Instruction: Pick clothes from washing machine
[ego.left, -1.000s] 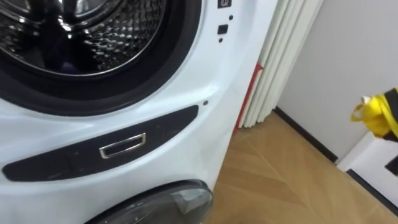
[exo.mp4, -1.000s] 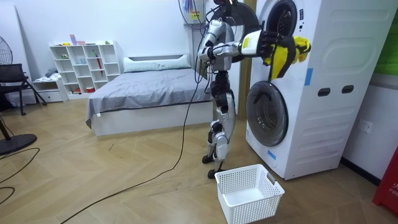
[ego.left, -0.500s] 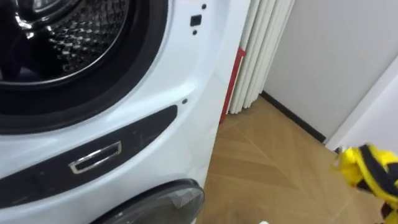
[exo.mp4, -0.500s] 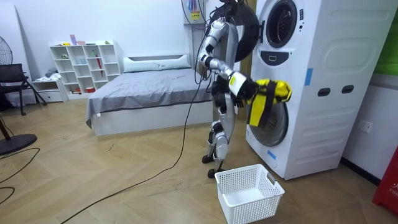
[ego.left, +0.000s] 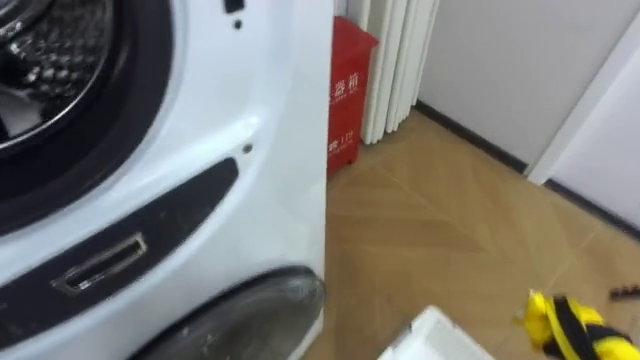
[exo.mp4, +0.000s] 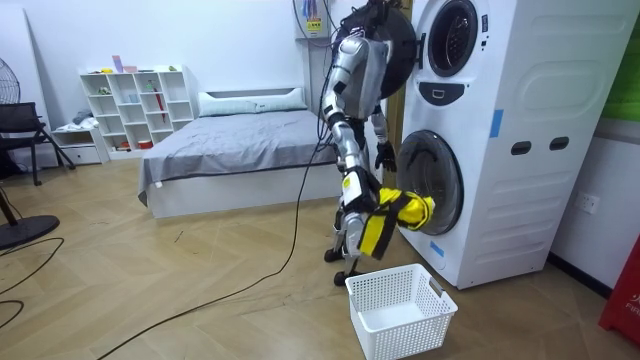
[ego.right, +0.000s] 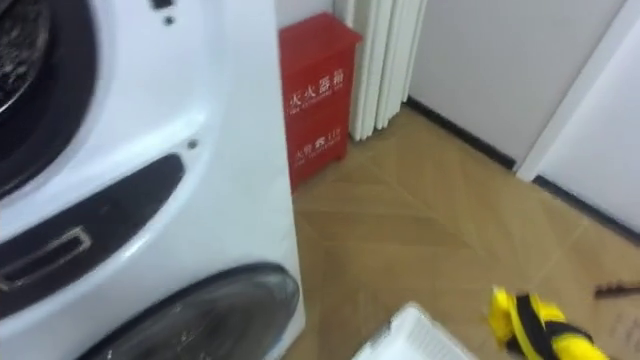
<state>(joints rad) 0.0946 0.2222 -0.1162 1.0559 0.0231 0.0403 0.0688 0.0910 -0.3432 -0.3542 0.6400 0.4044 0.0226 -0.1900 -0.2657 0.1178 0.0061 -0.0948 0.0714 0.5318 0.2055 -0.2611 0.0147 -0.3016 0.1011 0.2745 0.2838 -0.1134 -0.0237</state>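
Fingers of the right hand are curled into a yellow-and-black garment and hold it clear of the floor. This is the single piece of clothing in sight, at the lower right of the eye views. In the room view it hangs at centre frame bunched up and stretching sideways toward the lower door. It is above the white basket and a little toward the basket's left rim. In the left eye view the basket's corner pokes in at the bottom edge, just left of the garment. A clean drop probably needs the hand to come over the basket's middle before it lets go. The right hand is the nearer one to the basket. The left hand hangs higher, beside the left edge of the lower door.

There is one basket and one garment. The washing machine fills the left half of the eye views and has two round openings. The lower door is dark glass and closed, at bottom left. The upper drum is open, at top left, and shows bare metal in the part visible. Whether more clothes lie inside cannot be told. One red box stands past the machine's corner, at top centre. Behind it one white curtain hangs against the wall.
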